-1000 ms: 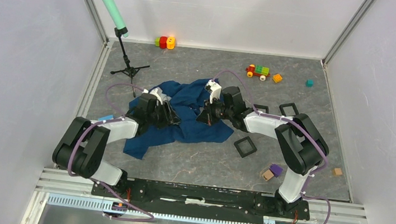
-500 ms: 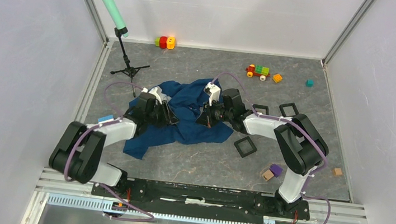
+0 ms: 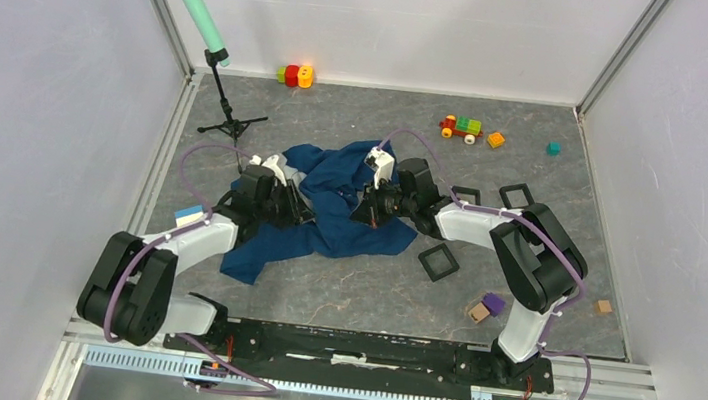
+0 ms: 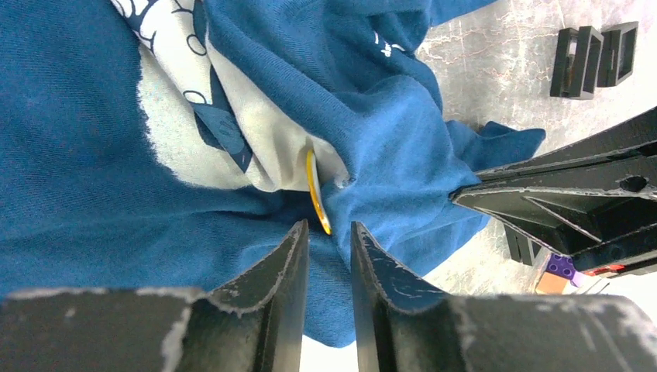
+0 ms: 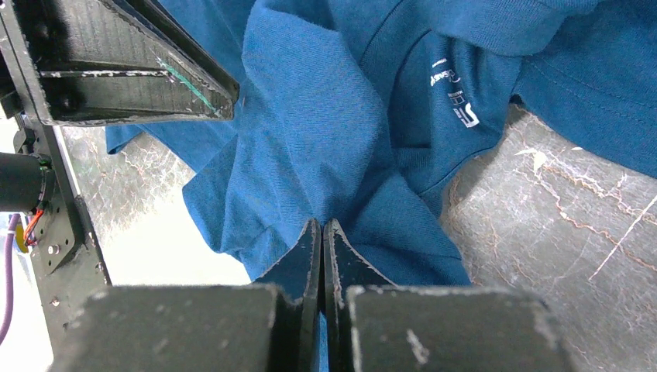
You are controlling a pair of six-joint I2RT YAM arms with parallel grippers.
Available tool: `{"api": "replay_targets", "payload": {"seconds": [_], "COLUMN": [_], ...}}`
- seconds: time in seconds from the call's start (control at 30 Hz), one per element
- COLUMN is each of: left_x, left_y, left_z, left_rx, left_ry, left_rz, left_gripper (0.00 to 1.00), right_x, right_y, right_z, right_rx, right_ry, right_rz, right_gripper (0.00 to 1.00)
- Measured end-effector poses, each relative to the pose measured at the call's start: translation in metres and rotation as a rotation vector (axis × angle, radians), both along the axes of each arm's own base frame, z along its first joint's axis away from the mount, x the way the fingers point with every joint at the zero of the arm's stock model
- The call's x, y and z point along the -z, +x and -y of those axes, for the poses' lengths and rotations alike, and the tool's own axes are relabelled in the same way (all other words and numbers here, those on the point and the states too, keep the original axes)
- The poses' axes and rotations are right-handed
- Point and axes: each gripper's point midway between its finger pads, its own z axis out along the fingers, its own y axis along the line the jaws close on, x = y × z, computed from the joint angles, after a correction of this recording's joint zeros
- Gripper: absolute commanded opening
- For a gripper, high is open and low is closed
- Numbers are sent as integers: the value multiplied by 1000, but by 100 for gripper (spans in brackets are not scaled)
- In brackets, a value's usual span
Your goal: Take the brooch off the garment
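The shirt [image 3: 333, 213] lies crumpled on the counter [image 3: 350, 290], between the two arms; both end effectors are down on it, the left on its left half, the right on its right half. In the left wrist view the brooch [image 4: 315, 194] shows as a thin yellow edge standing out of a fold, where the white print [image 4: 174, 132] meets plain blue cloth. The left end effector [image 4: 325, 242] has its fingers a narrow gap apart and grips nothing; the lower tip of the brooch sits just beyond the fingertips, in line with the gap between them; whether it touches either finger cannot be told. The right end effector [image 5: 322, 230] is closed, its fingers pressed together on a ridge of blue cloth, so it has a pinch of the shirt; that pinch lies right of the brooch, near it but apart. A black frame [image 3: 439, 261] rests on bare counter just right of the shirt.
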Motion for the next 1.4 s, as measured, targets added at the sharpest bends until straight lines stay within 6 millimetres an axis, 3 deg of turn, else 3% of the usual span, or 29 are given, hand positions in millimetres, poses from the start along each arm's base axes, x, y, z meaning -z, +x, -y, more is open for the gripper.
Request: {"api": "replay_targets", "payload": {"seconds": [0.1,0.33,0.53,0.87,1.13,1.27,1.4], "left_x": [4,17,23,24,20,18,20], "left_y": [0,-1,1,6,12,13,14], "left_z": [-1,-2,-1,-5,-1,3,9], "left_rx": [-3,-2,-1,4,26,48,75], "left_ry": [3,16,20,36,35,16,-6], "left_rz": [-13,-52,-63,-51,-35,-25,-33], "left_gripper": [40,28,28,29,29,21,3], "right_x": [0,0,0,12,16,17,17], "right_y": [0,0,2,25,25,25,25], "right_z": [0,1,2,33,36,36,37], "right_rx": [0,2,8,124,136,138,138], "right_ry": [0,0,-3,-39,-52,-56,-58], "right_rz": [0,-1,1,-37,-46,-48,-51], "right_gripper": [0,0,0,0,0,0,0]}}
